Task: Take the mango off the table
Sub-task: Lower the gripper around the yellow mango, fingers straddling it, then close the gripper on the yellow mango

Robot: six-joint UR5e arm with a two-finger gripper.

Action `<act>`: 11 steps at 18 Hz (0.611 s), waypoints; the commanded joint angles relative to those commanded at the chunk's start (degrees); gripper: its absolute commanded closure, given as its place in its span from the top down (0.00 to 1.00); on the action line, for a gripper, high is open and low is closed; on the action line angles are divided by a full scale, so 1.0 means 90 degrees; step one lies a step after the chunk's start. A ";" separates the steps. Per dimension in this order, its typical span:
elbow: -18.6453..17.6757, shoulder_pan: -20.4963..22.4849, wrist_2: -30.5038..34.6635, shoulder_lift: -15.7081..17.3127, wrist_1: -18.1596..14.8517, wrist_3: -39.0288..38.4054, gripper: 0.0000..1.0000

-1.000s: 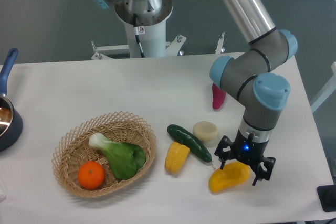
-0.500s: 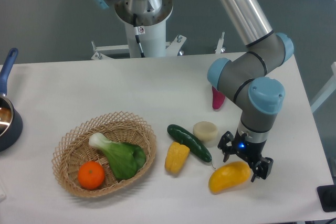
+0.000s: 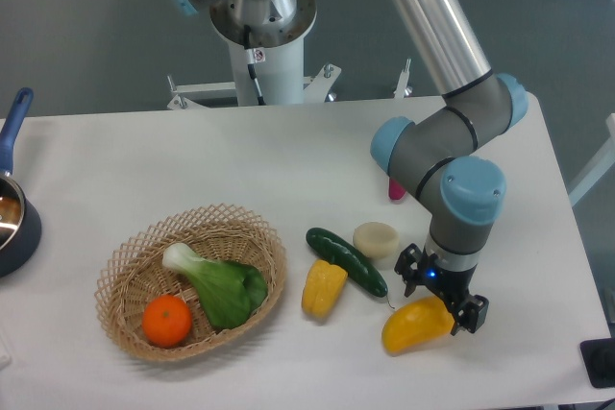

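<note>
The mango [image 3: 408, 326], glossy yellow-orange and oval, lies on the white table [image 3: 288, 160] near the front right. My gripper [image 3: 442, 293] is low over the mango's right end, pointing down. Its two black fingers stand apart, one at the mango's upper left and one at its right tip. The jaws are open and hold nothing. The wrist hides part of the mango's top right.
A green cucumber [image 3: 346, 260], a yellow corn piece [image 3: 324, 287] and a pale round disc [image 3: 376, 238] lie just left of the mango. A wicker basket [image 3: 125, 266] holds an orange [image 3: 166, 321] and bok choy [image 3: 221, 287]. A magenta item [image 3: 396, 186] lies behind the arm. A blue pan [image 3: 12, 218] is at the left edge.
The gripper and wrist have shifted a little to the left over the mango. The mango has stayed in place on the table.
</note>
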 joint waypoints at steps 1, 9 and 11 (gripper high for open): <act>0.0000 -0.0029 0.0010 0.0000 0.0000 0.0000 1.00; 0.0010 -0.0059 0.0194 -0.0088 0.0010 0.0000 1.00; 0.0010 -0.0059 0.0332 -0.0098 0.0010 0.0000 1.00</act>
